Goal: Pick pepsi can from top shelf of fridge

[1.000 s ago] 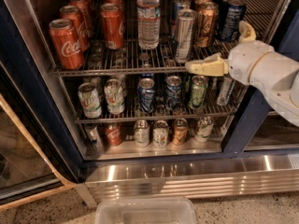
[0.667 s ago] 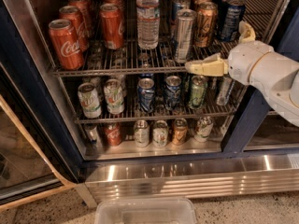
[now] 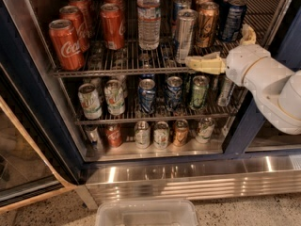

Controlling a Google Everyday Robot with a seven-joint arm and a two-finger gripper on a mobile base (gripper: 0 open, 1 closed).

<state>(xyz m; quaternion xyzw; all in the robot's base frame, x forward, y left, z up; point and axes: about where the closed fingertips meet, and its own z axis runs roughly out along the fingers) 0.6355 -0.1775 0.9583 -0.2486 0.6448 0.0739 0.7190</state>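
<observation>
The pepsi can [image 3: 233, 19], deep blue with a silver lid, stands at the right of the top shelf [image 3: 117, 72], a wire rack across the fridge [image 3: 188, 175]. More dark blue cans stand behind it. My gripper [image 3: 217, 45] is at the right front of that shelf, just below and in front of the pepsi can. It is open and empty. One cream finger [image 3: 204, 62] points left along the shelf's front bar. The other finger [image 3: 247, 33] rises beside the can's right side. The white arm [image 3: 273, 81] comes in from the right.
On the top shelf stand a slim silver can [image 3: 184, 29], a bronze-brown can [image 3: 207, 25], a water bottle [image 3: 149, 15] and red Coke cans [image 3: 66, 44]. Lower racks hold several cans. The open glass door [image 3: 23, 159] is at left. A clear plastic bin [image 3: 146, 213] sits on the floor.
</observation>
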